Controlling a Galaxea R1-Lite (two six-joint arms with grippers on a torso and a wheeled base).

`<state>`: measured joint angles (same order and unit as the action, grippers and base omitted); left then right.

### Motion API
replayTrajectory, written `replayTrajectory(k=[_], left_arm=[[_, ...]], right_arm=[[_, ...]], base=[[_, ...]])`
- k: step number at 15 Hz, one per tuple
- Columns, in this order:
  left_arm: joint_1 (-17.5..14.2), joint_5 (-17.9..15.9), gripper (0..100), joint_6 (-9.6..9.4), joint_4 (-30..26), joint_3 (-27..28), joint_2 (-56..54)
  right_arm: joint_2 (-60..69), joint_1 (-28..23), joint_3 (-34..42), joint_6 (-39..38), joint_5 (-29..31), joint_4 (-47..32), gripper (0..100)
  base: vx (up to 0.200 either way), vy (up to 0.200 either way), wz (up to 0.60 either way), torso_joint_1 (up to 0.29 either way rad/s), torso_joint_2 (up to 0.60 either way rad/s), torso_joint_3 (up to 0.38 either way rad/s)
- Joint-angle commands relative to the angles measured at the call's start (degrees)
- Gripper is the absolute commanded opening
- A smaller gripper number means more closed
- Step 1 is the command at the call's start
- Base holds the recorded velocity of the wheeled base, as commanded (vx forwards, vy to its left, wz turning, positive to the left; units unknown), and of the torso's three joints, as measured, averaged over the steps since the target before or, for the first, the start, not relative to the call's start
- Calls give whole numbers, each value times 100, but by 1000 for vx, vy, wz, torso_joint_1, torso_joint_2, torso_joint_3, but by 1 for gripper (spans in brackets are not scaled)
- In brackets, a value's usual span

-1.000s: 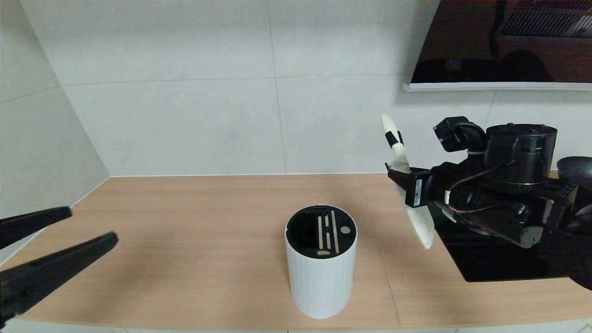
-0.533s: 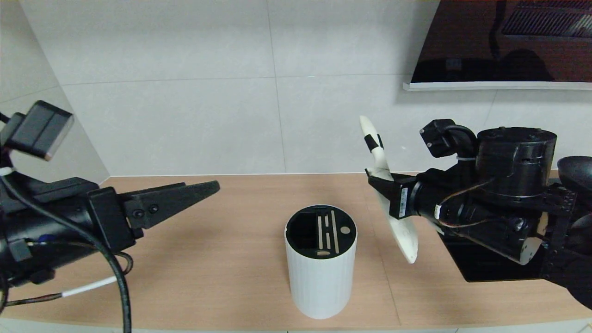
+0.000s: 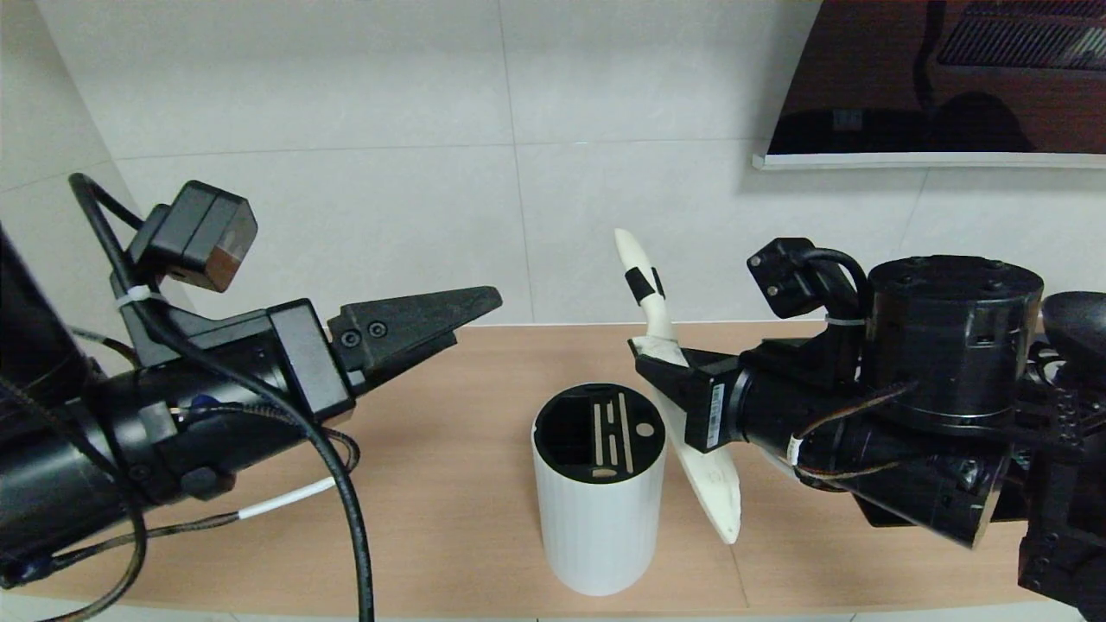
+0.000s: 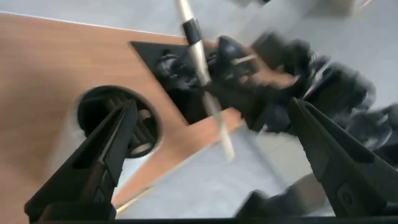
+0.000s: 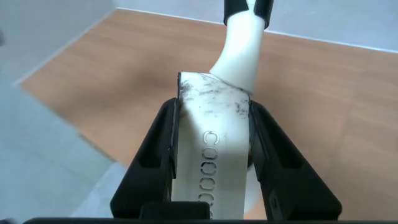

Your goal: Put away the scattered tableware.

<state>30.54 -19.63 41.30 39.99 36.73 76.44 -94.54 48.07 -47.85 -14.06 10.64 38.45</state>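
A white knife with a black band on its handle is held upright, slightly tilted, by my right gripper, which is shut on its middle. Its blade hangs just right of the white cylindrical utensil holder, beside the black slotted top. In the right wrist view the knife sits clamped between the two fingers. My left gripper hovers open above the counter, left of the holder, pointing toward it. The left wrist view shows its spread fingers, the holder and the knife between them.
The holder stands on a wooden counter near its front edge. A dark range hood hangs at the upper right against the tiled wall. A side wall closes the counter at the far left.
My left arm has swung in from the left edge and risen toward the holder. My right gripper has carried the knife left, closer to the holder.
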Motion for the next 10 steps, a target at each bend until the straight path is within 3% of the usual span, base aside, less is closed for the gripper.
replayTrajectory(k=[1,6,8,10], left_arm=[[216,-6,100,300,141,1,179],[620,-6,100,387,176,10,478],[690,55,100,475,598,-43,812],[831,337,100,616,1169,-113,1154]], right_arm=[[23,247,12,-89,-1,5,0],[-30,625,109,-256,-36,57,0],[-56,748,197,-256,-45,66,0],[-74,818,197,-256,-45,66,0]], base=[[0,0,0,0,0,0],[0,0,0,0,0,0],[0,0,0,0,0,0],[0,0,0,0,0,0]])
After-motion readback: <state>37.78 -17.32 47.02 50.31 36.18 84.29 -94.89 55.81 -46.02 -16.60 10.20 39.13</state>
